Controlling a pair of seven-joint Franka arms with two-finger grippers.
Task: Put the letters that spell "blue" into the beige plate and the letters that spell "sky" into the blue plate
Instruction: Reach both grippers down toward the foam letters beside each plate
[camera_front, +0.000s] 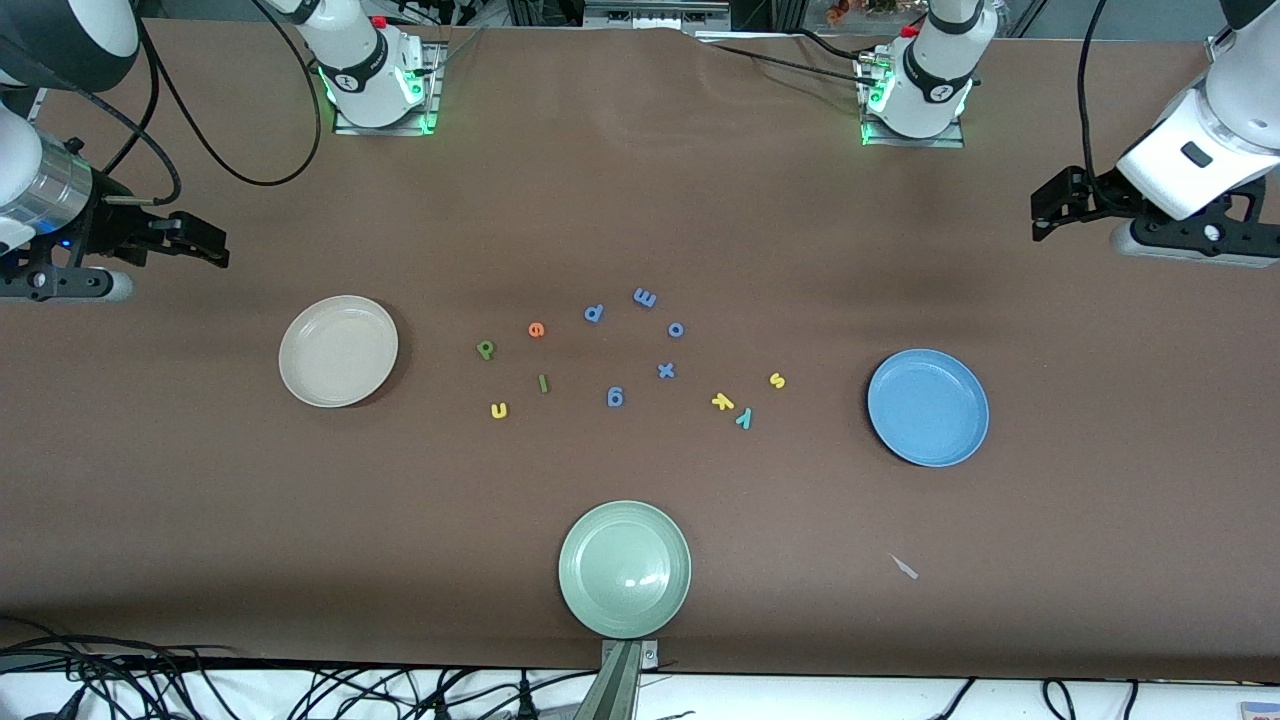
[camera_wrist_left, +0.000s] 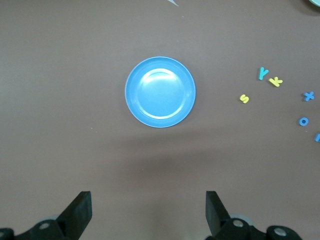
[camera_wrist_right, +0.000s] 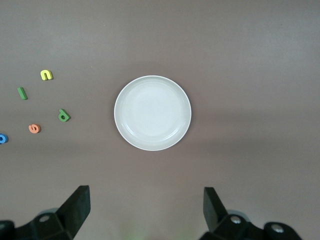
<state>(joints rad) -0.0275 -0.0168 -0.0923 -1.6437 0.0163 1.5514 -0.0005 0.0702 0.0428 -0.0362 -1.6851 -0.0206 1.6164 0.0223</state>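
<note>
Letters all lie loose on the brown table (camera_front: 640, 200), none on a plate. "Blue" set sits toward the right arm's end: green b (camera_front: 486, 349) (reads as p), orange e (camera_front: 537, 329) just farther from the front camera, olive l bar (camera_front: 543, 383) and yellow u (camera_front: 499, 410) nearer to it. Same four show in the right wrist view: b (camera_wrist_right: 63, 115), e (camera_wrist_right: 34, 128), l (camera_wrist_right: 22, 93), u (camera_wrist_right: 46, 75).

"Sky" set sits toward the left arm's end: yellow s (camera_front: 777, 380), yellow k (camera_front: 722, 402), teal y (camera_front: 744, 418), k and y almost touching. Left wrist view shows s (camera_wrist_left: 244, 98), k (camera_wrist_left: 275, 81), y (camera_wrist_left: 262, 73).

Beige plate (camera_front: 338, 351) is bare, near the b/u group, at the right arm's end. Blue plate (camera_front: 928, 407) is bare, near the s, at the left arm's end.

Between the two sets are blue letters: d (camera_front: 594, 313), m (camera_front: 645, 297), o (camera_front: 676, 329), x (camera_front: 666, 370), g (camera_front: 615, 397). Pale green plate (camera_front: 624, 568) sits nearest the front camera, mid-table.

Right gripper (camera_front: 205, 245) is up in the air at its end of the table, fingers spread wide, nothing between them; its wrist view looks down on the beige plate (camera_wrist_right: 152, 113). Left gripper (camera_front: 1050, 210) is likewise raised at its end, fingers wide, holding nothing, blue plate (camera_wrist_left: 160, 92) below its camera.
</note>
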